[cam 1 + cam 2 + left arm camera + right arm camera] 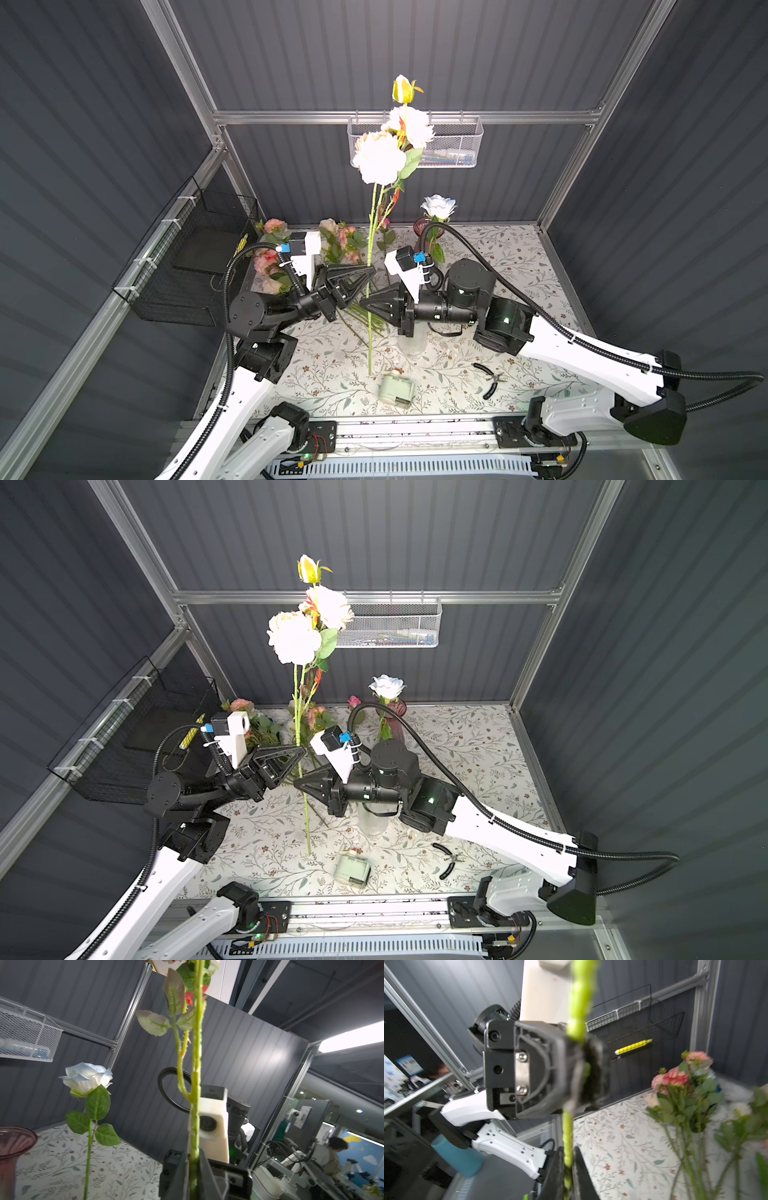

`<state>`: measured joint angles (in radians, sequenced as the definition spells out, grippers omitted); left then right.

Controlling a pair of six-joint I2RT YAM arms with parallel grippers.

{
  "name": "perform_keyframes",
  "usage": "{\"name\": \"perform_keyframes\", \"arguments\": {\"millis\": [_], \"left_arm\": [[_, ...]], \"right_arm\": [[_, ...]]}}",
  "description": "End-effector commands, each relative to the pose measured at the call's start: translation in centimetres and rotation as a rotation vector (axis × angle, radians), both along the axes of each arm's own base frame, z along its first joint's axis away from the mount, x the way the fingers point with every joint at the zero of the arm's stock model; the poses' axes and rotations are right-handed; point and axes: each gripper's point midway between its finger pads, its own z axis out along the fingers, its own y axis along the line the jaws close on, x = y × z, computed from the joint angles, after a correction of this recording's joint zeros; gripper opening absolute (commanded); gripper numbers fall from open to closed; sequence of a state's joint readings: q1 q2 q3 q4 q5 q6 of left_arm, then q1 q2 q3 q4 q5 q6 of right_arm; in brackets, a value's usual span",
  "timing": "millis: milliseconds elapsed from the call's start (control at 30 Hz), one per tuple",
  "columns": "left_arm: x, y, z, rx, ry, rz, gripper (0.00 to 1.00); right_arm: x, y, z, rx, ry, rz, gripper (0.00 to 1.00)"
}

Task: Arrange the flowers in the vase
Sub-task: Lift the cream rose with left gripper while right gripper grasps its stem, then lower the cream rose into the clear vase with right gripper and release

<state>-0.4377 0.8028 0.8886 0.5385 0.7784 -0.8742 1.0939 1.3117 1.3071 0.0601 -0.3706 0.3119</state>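
Observation:
A tall flower with cream blooms (380, 158) (295, 638) and a yellow bud (403, 89) stands upright over the middle of the table. Both grippers are on its green stem (195, 1084) (568, 1132). My left gripper (368, 270) (194, 1155) has its jaws tight against the stem, higher up. My right gripper (365, 301) (568, 1149) is shut on it just below. A clear vase (411, 347) sits under the right wrist, and a pink vase (424, 230) (12, 1147) stands at the back. A pale blue rose (438, 205) (87, 1078) stands upright, its foot hidden. More pink flowers (270, 257) (679, 1078) lie at the back left.
Loose stems (361, 320) lie beneath the grippers. Black pliers (492, 380) and a small pale green box (397, 390) lie near the front edge. A black wire basket (199, 257) hangs on the left wall, and a white mesh basket (453, 145) on the back rail.

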Motion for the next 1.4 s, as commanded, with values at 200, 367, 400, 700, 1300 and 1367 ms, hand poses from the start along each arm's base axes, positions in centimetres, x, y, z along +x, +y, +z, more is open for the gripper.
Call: {"name": "perform_keyframes", "arguments": {"millis": [200, 367, 400, 700, 1300, 1367], "left_arm": [[2.2, 2.0, -1.4, 0.047, 0.069, 0.24, 1.0], [6.6, 8.0, -5.8, 0.138, 0.249, 0.718, 1.0], [7.1, 8.7, -6.8, 0.159, 0.273, 0.764, 1.0], [8.3, 8.6, -11.8, 0.257, 0.362, 0.79, 1.0], [9.1, 8.0, -15.3, 0.308, 0.429, 0.778, 1.0], [9.4, 7.9, -15.8, 0.318, 0.442, 0.778, 1.0]], "right_arm": [[1.1, -5.0, 1.2, 0.036, -0.126, -0.198, 0.0], [3.0, -9.8, 0.0, -0.026, -0.23, -0.427, 0.0], [3.6, -10.6, -0.1, -0.04, -0.257, -0.475, 0.0], [8.6, -11.7, -1.9, -0.157, -0.446, -0.721, 0.0], [10.6, -11.1, -12.0, -0.256, -0.279, -0.737, 0.1], [10.3, -11.4, -13.0, -0.263, -0.235, -0.736, 0.27]]}}
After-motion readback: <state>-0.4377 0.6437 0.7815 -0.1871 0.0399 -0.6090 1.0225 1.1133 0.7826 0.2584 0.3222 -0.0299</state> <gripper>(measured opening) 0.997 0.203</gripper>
